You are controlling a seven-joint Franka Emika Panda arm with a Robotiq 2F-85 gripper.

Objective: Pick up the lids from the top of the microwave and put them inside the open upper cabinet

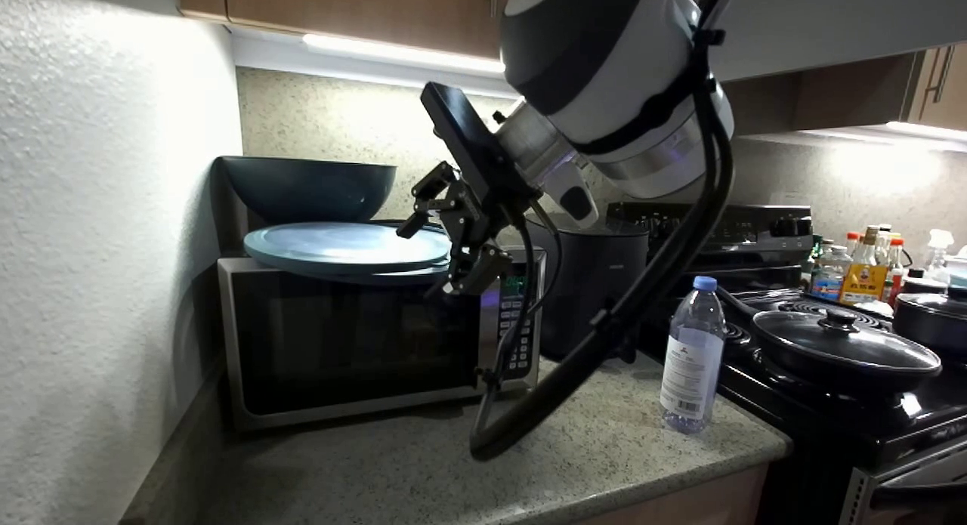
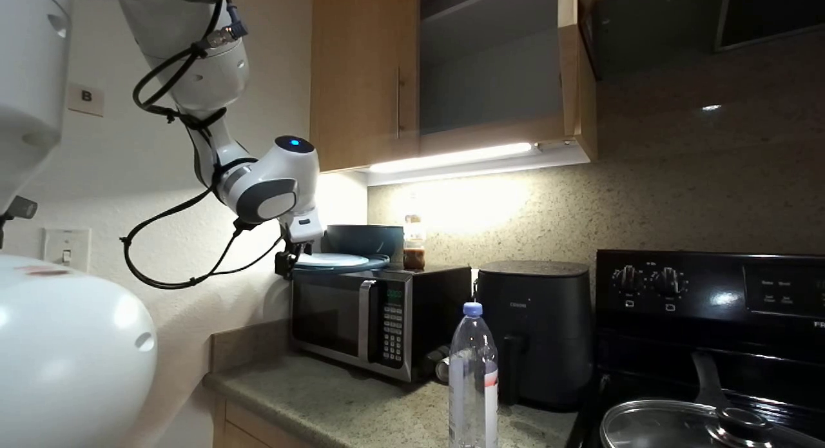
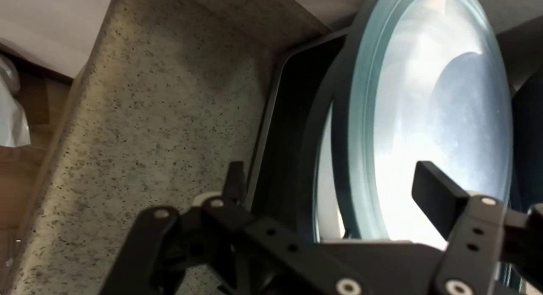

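The lids are stacked, pale blue-grey discs on the microwave [image 1: 355, 344]. The top lid [image 1: 332, 242] shows in both exterior views [image 2: 332, 261] and in the wrist view [image 3: 428, 95]; the lower lid's rim [image 3: 324, 172] peeks out beneath it. My gripper [image 1: 424, 256] is open and empty at the lids' front right edge. In the wrist view, the gripper [image 3: 333, 189] has one finger over the top lid's face and one on the microwave's front side, with both rims between them. No contact shows. The upper cabinet [image 2: 464, 137] stands open above, its right door swung out.
A dark bowl [image 1: 310, 185] sits behind the lids on the microwave. A sauce bottle [image 2: 414, 242] stands beside it. A black air fryer [image 2: 535, 332] is right of the microwave. A clear plastic bottle [image 1: 691, 359] stands on the counter [image 1: 589, 434]. A lidded pan [image 1: 846, 351] is on the stove.
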